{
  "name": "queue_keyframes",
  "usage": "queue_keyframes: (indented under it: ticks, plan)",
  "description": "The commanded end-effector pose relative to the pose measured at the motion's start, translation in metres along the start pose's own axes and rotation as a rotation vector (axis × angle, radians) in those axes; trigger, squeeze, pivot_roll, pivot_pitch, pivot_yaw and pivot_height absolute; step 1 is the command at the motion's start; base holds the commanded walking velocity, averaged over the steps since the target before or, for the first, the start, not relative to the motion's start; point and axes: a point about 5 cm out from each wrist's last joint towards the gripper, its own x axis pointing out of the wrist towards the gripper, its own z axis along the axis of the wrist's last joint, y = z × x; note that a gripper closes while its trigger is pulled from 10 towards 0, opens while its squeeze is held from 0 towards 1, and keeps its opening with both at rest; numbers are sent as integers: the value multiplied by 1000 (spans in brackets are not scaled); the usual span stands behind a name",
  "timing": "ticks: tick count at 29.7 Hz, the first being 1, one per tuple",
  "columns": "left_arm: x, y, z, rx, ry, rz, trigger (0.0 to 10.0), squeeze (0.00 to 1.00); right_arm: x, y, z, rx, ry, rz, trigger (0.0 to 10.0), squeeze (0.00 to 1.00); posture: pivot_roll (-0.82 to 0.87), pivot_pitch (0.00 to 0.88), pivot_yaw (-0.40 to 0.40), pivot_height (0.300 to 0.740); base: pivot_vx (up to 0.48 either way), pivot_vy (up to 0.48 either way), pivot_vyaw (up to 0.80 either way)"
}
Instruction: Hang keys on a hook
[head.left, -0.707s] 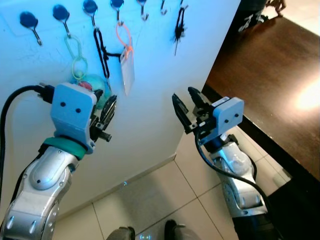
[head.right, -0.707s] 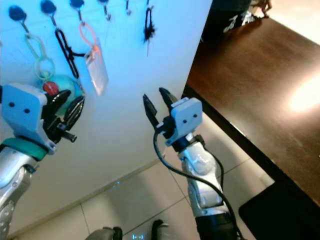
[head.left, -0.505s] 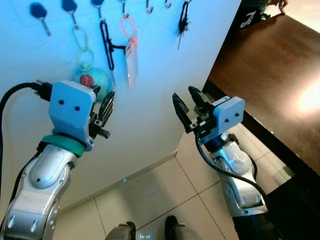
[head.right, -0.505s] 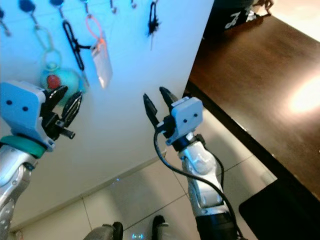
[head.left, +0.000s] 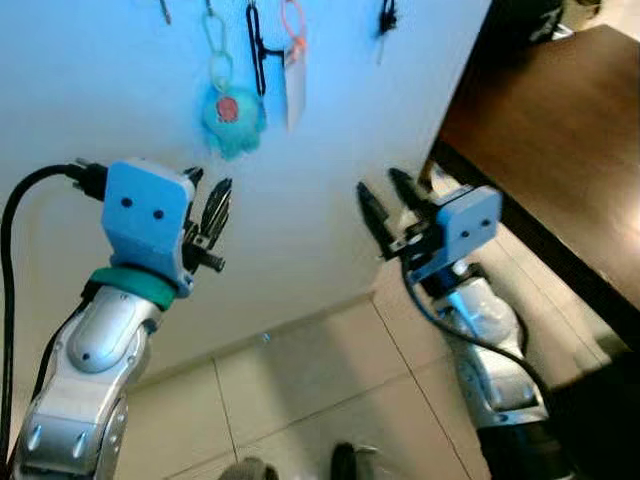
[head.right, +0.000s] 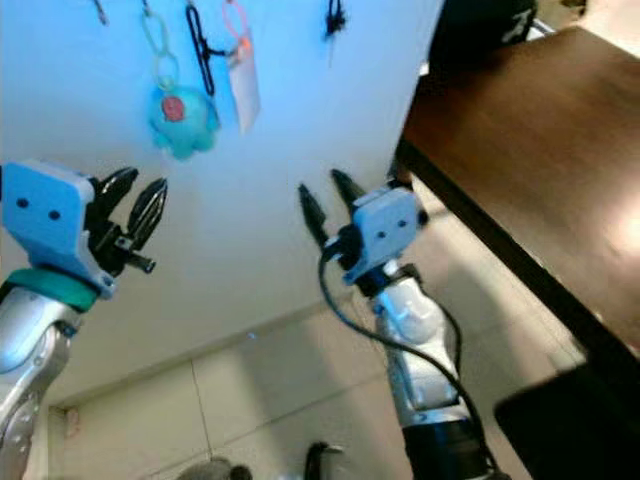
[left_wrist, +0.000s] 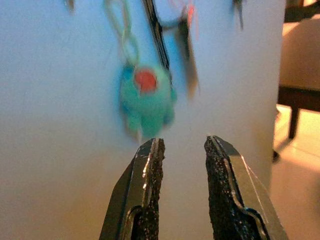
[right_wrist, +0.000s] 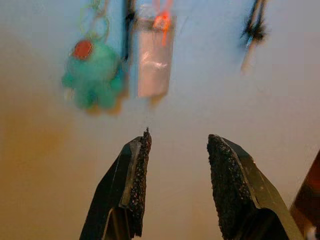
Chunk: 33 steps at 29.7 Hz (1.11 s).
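Head stereo looks down at wall (head.left: 330, 200) and floor; both wrist cams face the teal plush keychain (left_wrist: 146, 100).

The teal charm (left_wrist: 145, 100) looks soft, perhaps plush, though blurred. Gripper pads (right_wrist: 137, 175) are rough black grit. The wall (head.left: 330, 160) is smooth and matt; the floor tiles (head.left: 300, 390) faintly glossy.

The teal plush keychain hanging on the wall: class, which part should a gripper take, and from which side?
Grip the round plush body of the keychain, probably from below and in front. It hangs free beneath its thin pale green loop, and crowding it on the right are a black strap and a clear tag. The open left gripper is nearest.
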Motion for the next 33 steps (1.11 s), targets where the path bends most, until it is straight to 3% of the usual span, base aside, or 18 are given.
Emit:
queue_keyframes:
  ticks: [1,33]
  plan:
    - [-2,1,-3,10,9,6,10000,0,0,5,-4,28,20,10,10000,0,100,94,76,740,-334,0,-550]
    - [6,3,-5,-22,45,48,10000,0,2,3,-5,65,22,-15,10000,0,104,97,85,740,0,0,-800]
